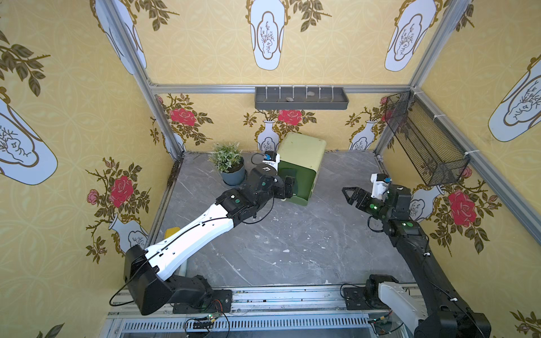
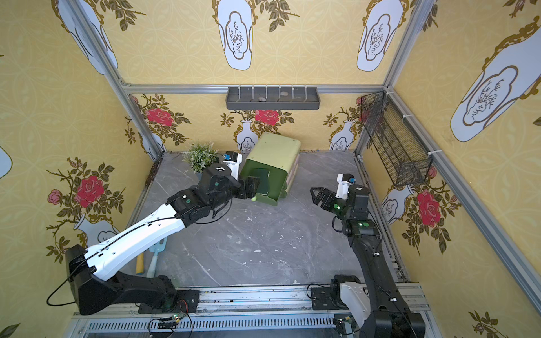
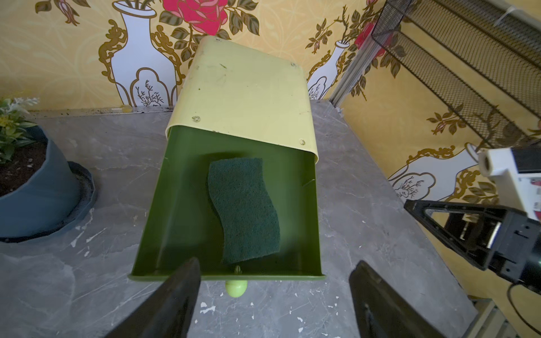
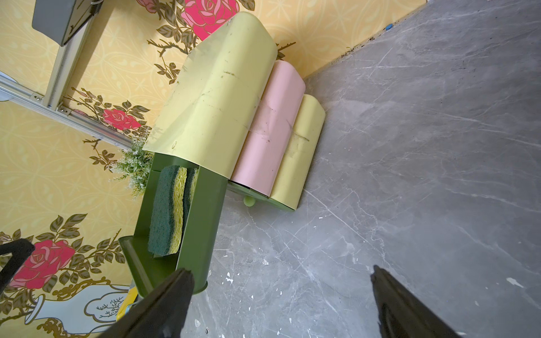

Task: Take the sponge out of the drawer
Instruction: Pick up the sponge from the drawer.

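Left wrist view: sponge (image 3: 244, 209) lies flat in the open drawer (image 3: 175, 204), dark green scouring face up, roughly midway between the side walls. Its near end is close to the drawer front; whether it touches I cannot tell. Right wrist view shows a yellow foam layer under the scourer. The drawer is the top one of a small cabinet (image 1: 303, 149) at the far middle of the table (image 1: 292, 248), pulled out toward the near side, with a pale green knob (image 3: 236, 288) on its front.

Left tool (image 3: 275, 263): released, jaws wide, nothing between them, poised above the drawer front and knob. Right tool (image 4: 280, 269): also released and empty, well apart to the right of the cabinet and pointed toward it.

Handling, judged: the sponge should be light, soft and compressible. The scourer face is rough, so slip is unlikely, but a hard squeeze would only fold it. The wavy outline keeps a roughly even width — the best hold looks to be across the middle, one jaw down each long edge, where the drawer floor is bare on both sides. The cabinet looks light too and may shift if a wall is bumped.

Writing: none readable on sponge, drawer or cabinet. The left arm (image 1: 190, 240) carries a small white mark, too small to read.
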You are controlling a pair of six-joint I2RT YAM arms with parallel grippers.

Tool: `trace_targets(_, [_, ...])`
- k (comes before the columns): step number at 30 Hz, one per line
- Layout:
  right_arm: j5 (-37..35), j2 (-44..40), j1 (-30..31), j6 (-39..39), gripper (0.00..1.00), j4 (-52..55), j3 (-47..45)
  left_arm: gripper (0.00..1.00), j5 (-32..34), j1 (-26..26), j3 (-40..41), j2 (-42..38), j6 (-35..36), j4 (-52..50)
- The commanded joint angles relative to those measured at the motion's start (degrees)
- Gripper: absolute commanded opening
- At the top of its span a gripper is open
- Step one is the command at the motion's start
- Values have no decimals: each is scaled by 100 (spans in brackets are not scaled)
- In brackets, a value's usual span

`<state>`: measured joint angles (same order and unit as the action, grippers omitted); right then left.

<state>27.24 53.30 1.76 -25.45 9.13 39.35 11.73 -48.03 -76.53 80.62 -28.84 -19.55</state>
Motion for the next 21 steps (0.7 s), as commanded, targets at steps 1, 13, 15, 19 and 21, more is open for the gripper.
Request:
trace_targets(1, [9, -2, 9, 72, 97, -38, 14, 85, 132, -7, -289, 342, 298, -405])
trace_targets(13, [1, 31, 22, 107, 97, -44, -68, 83, 399, -5, -1853, 1830, -1, -1320])
trace_targets(15, [0, 49, 17, 111, 98, -36, -76, 82, 519, -6, -2031, 2015, -84, -1427])
trace_targets(19, [-7, 67, 17, 144, 97, -34, -94, 81, 776, -6, -2299, 2301, -218, -1617])
trace_targets(21, [-13, 91, 18, 146, 98, -34, -101, 81, 859, -5, -2443, 2446, -252, -1736])
